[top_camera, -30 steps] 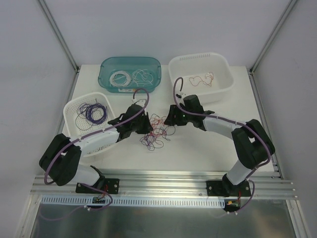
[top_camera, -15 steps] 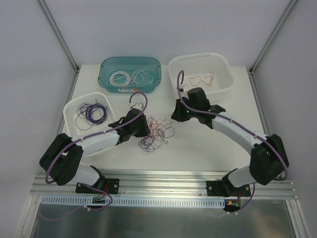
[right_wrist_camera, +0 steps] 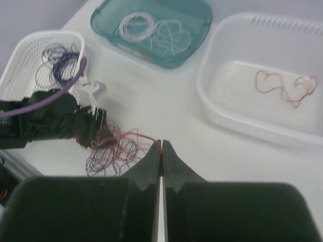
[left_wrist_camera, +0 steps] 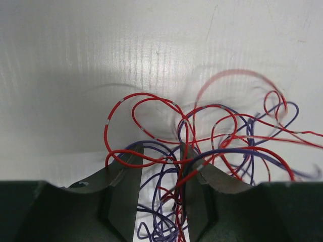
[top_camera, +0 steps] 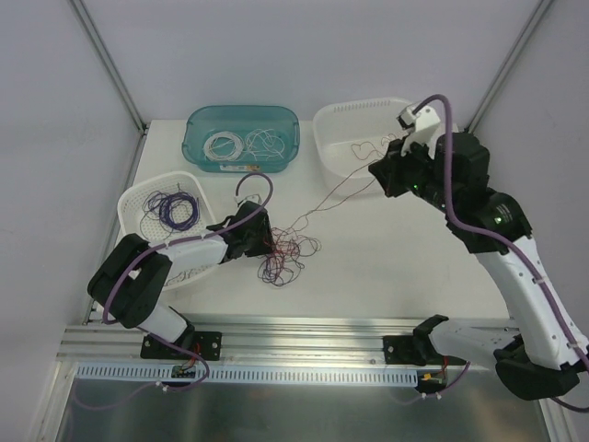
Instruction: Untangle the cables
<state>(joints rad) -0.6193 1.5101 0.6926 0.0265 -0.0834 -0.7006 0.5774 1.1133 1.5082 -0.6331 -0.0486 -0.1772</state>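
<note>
The cables (top_camera: 287,249) are a loose clump of thin red and dark purple wires on the white table, just right of my left gripper (top_camera: 265,241). In the left wrist view that gripper (left_wrist_camera: 160,151) stands open, with red and purple loops (left_wrist_camera: 166,212) lying loosely in the gap. My right gripper (top_camera: 382,177) hangs raised by the white basin, shut on one red wire (top_camera: 331,197) that stretches taut back to the clump. The right wrist view shows its jaws (right_wrist_camera: 161,144) pinching the red strand (right_wrist_camera: 146,136) at the tips.
A teal bin (top_camera: 193,129) at the back holds white wires (top_camera: 225,145). The white basin (top_camera: 318,124) at the back right holds a red wire (top_camera: 373,145). A white mesh basket (top_camera: 124,198) at the left holds purple wires (top_camera: 170,209).
My right gripper shut on a red wire and rose to the back right, drawing the strand out of the clump. The left gripper opened beside the clump.
</note>
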